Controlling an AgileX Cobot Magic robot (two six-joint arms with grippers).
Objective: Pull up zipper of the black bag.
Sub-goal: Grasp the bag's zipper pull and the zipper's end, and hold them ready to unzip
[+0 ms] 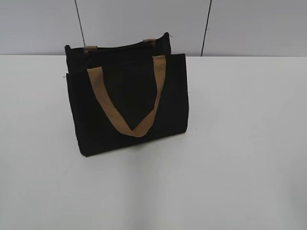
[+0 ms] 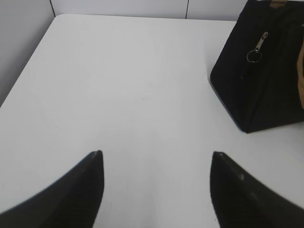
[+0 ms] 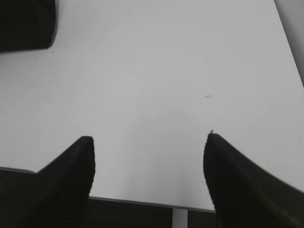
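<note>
the left gripper (image 2: 156,164) and the right gripper (image 3: 149,145) both hung with jaws spread wide over the bare white table (image 1: 240,143), well apart from the black bag (image 1: 127,103), which stood upright mid-table with its zipper (image 2: 260,42) pull tab dangling at its end.

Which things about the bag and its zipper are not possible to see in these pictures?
- Exterior view: the zipper line on top of the black bag is black on black, its state unreadable; no arm is in the frame.
- Left wrist view: the pull tab shows, but the right edge cuts the bag.
- Right wrist view: only a bag corner, cut by the frame's top-left corner.
</note>
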